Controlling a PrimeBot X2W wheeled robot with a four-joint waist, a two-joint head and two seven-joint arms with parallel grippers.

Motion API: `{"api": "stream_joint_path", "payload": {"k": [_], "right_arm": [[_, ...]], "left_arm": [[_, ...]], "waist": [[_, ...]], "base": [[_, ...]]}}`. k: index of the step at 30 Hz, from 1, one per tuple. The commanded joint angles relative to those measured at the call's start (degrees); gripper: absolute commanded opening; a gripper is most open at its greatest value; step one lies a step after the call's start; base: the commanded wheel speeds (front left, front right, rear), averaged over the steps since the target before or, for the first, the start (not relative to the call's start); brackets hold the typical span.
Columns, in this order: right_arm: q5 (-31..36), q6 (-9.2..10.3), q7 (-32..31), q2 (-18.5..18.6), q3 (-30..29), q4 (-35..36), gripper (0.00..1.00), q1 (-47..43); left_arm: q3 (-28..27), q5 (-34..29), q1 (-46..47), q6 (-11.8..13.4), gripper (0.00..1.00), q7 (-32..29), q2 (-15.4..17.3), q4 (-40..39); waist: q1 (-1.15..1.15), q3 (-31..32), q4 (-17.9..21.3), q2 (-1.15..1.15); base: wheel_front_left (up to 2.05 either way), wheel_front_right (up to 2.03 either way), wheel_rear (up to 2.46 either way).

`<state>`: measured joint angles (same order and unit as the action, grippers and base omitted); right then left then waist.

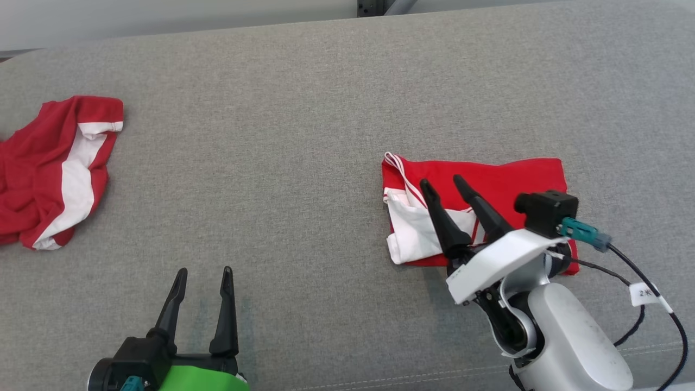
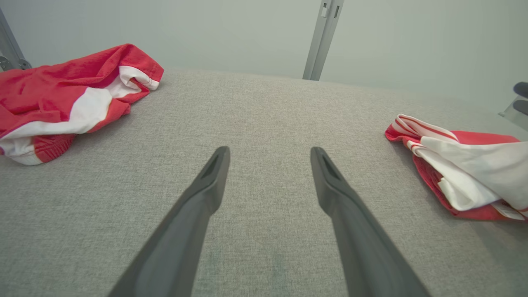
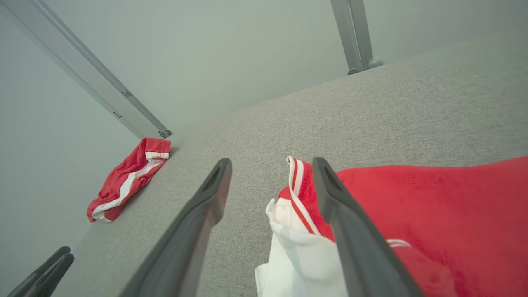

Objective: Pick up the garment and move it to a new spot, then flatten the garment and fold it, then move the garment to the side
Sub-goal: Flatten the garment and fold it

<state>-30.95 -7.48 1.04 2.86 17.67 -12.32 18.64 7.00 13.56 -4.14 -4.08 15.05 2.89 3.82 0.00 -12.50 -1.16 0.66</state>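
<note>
You have the folded garment [image 1: 510, 182] lying flat at the centre right of the head view on the grey fabric worktop [image 1: 282, 163], red with a white panel and a striped edge at its left end. Your right jaws stand open over its lower left part, holding nothing. In the right wrist view one finger [image 3: 346, 218] crosses the red cloth, the other lies over bare worktop, and the striped edge shows between them. You cannot tell whether the tips touch the cloth. Your left jaws sit at the lower left of the head view, also spread open and empty, over bare grey fabric. A second crumpled garment [image 1: 43, 163], red and white, lies at the left edge, well apart from the folded one.
</note>
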Motion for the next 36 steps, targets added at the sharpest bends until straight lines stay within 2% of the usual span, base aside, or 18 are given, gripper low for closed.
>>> {"api": "stream_joint_path", "payload": {"k": [1,5,6,7,13,18,23,27,36], "right_arm": [[0.9,-0.02,1.1,0.3,-1.6,2.3,1.0,-1.9],[2.2,-0.02,3.9,2.1,-5.4,6.4,1.0,-5.3],[3.2,-0.02,4.8,3.0,-6.6,7.0,0.81,-5.9],[4.6,-0.02,6.0,4.3,-8.7,7.2,0.0,-7.3],[8.5,-0.02,11.0,6.8,-13.8,2.1,0.0,-7.6],[13.0,-0.02,13.4,6.4,-13.4,-4.7,0.0,-4.9],[16.9,-0.02,14.2,4.3,-10.0,-13.5,0.0,-1.9],[18.4,-0.01,14.2,2.1,-6.4,-16.8,0.0,0.1],[14.6,-0.01,14.2,0.1,0.1,-30.1,0.0,8.1]], "left_arm": [[-0.3,0.1,-1.1,0.3,1.0,0.2,0.0,-0.3],[-0.6,0.2,-1.7,0.5,1.0,0.2,0.0,-0.7],[-0.6,0.2,-1.8,0.5,1.0,0.2,0.0,-0.8],[-0.5,0.2,-1.9,0.5,1.0,0.2,0.0,-0.8],[-0.1,-0.2,-0.9,0.1,1.0,0.2,0.0,-0.8],[0.2,-0.3,-0.4,-0.2,1.0,0.2,0.0,-0.5],[0.2,0.2,0.2,-0.1,1.0,0.2,0.0,-0.1],[0.0,0.1,0.2,-0.3,1.0,0.2,0.0,0.1],[-0.6,2.1,1.2,-0.1,1.0,0.2,0.0,0.2]], "waist": [[0.0,0.5,0.8,-0.66],[0.0,1.1,1.7,-0.66],[0.0,1.1,1.8,-0.66],[0.0,1.2,2.0,-0.66],[0.0,0.3,1.5,-0.66],[0.0,-0.2,0.7,-0.66],[0.0,-0.3,-0.9,-0.66],[0.0,-0.5,-1.6,-0.66],[0.0,-1.3,-3.6,-0.66]], "base": [[0.0,0.0,0.0],[0.0,0.0,0.0],[0.0,0.0,0.0],[0.0,0.0,0.0],[0.0,0.0,0.0],[0.0,0.0,0.0],[0.0,0.0,0.0],[0.0,0.0,0.0],[0.0,0.0,0.0]]}}
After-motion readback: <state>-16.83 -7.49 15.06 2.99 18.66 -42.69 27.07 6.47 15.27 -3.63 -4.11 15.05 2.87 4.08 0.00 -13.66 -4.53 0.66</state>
